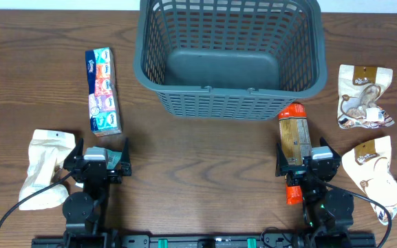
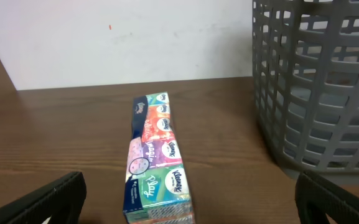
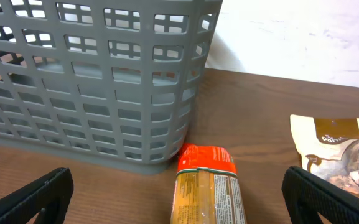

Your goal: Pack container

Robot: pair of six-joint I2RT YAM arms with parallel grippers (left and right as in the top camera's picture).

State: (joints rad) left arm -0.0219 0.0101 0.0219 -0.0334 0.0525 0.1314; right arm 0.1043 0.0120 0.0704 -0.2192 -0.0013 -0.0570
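Observation:
The container, a large dark grey slotted basket (image 1: pixel 229 103), stands empty at the back centre; it also shows in the left wrist view (image 2: pixel 316 93) and the right wrist view (image 3: pixel 92 93). A colourful tissue pack (image 1: pixel 103 91) lies left of it, just ahead of my open, empty left gripper (image 1: pixel 102 153) (image 2: pixel 188 193); the pack (image 2: pixel 157 162) points at the jaws. A long orange-capped snack packet (image 1: pixel 295 134) (image 3: pixel 207 186) lies by the basket's front right corner and runs toward me under my right gripper (image 1: pixel 301 157) (image 3: pixel 179 199), whose fingers are wide open on either side of it.
A white crumpled bag (image 1: pixel 43 169) lies at the front left beside the left arm. Two white-and-brown snack bags lie at the right, one further back (image 1: pixel 365 96) (image 3: pixel 344 155) and one near the front (image 1: pixel 376 172). A pale wall stands behind the table.

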